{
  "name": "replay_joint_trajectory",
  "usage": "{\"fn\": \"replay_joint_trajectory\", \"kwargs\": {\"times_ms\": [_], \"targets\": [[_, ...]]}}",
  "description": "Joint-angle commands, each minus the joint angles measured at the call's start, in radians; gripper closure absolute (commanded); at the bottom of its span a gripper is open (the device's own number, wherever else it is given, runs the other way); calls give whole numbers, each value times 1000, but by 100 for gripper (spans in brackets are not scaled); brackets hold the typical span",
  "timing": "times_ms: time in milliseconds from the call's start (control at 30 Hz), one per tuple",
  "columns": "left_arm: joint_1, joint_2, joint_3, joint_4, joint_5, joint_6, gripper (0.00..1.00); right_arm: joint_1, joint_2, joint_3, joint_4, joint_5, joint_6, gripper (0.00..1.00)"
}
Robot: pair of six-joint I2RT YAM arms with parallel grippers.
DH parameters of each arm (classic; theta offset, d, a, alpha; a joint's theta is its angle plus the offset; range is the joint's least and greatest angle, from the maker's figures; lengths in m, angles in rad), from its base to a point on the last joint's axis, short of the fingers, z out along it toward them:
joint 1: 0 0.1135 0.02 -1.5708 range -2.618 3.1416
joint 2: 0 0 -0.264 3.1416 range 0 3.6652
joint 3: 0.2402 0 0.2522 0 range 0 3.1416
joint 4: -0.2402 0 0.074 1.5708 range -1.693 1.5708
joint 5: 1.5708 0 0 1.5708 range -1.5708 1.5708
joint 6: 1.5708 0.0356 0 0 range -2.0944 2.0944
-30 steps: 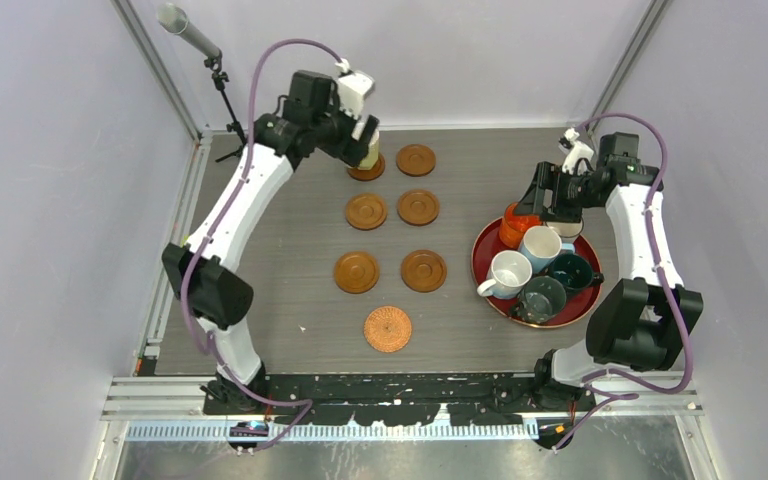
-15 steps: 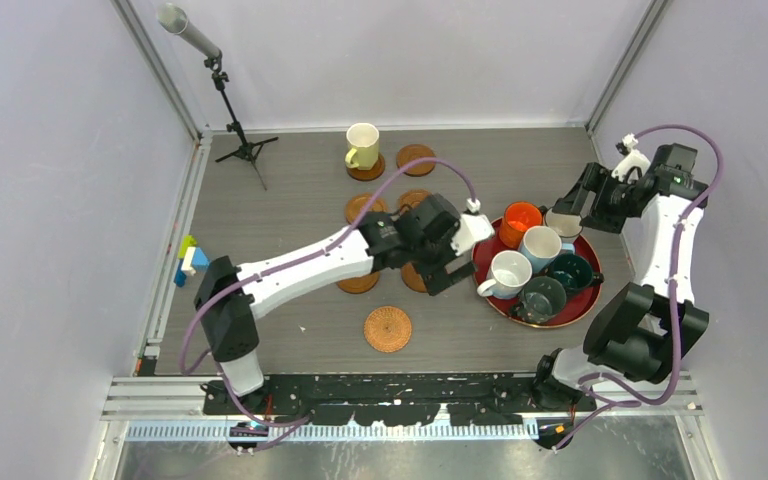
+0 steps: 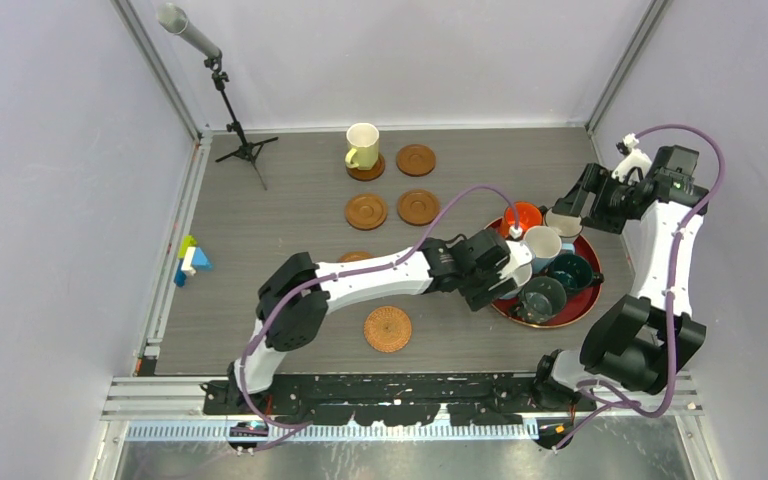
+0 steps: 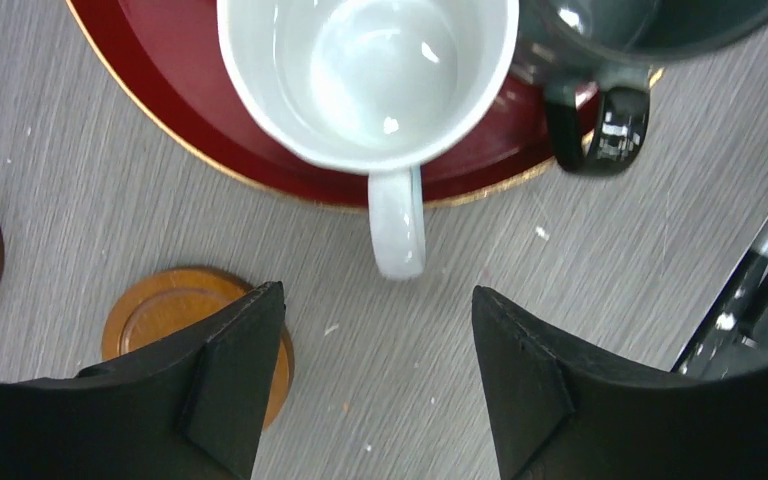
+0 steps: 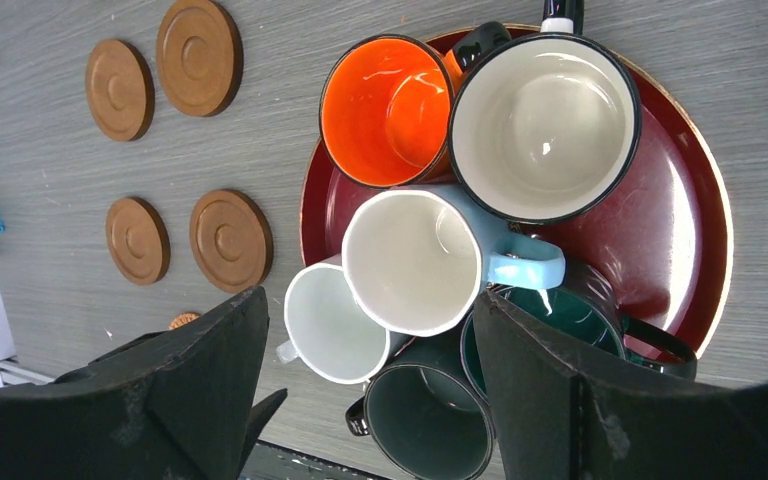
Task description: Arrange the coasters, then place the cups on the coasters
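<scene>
Cups first: only the pale yellow mug (image 3: 362, 146) is home, sitting on the far-left coaster (image 3: 370, 173) of the grid. The other six are bunched on the red tray (image 3: 550, 323) at the right, which is why both arms are over there.

The white mug (image 4: 370, 70) sits at the tray's edge nearest the coasters, with its handle poking out over the rim above bare table. The left gripper (image 4: 375, 305) is lined up square on that handle. Its jaws are apart with the handle just ahead of the gap, and nothing is between them, so it's holding nothing. My guess is the handle is the grab point because the mug's body is hemmed in, with the grey-teal mug (image 4: 650, 20) right beside it. I can't really tell from the wrist view how high the fingers are above the handle.

The wooden coasters (image 3: 419, 207) are laid out in two columns left of the tray, with the woven coaster (image 3: 388, 329) alone at the near end. They're spaced apart, presumably so the mugs won't knock into each other once they land.

The right gripper (image 5: 370, 310) hangs above the tray, spread wide and empty. It looks down on the orange mug (image 5: 390, 110), the cream mug (image 5: 545, 120) and the white-and-blue mug (image 5: 420, 260). It's likely just keeping out of the left arm's way.

The mic stand (image 3: 230, 110) and the toy blocks (image 3: 188, 260) sit off to the left, well away from all this.
</scene>
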Motion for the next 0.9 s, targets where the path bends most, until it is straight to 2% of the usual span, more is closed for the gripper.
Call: {"fn": "replay_joint_trajectory", "kwargs": {"times_ms": [0,567,733,833,867], "targets": [[-7,38,91,73,-30,-55,32,-3,-65,-11,25,-12,-14,21],[-6,183,191,42,-34,-104,60,-3,-88,-24,35,-30,-14,20],[-5,185,195,24,-27,-105,77,-5,-93,-24,33,-22,-22,21],[-5,156,199,8,-28,-101,99,-4,-93,-22,33,-24,-22,21],[-4,140,199,1,-30,-100,100,-4,-93,-21,33,-24,-22,21]]}}
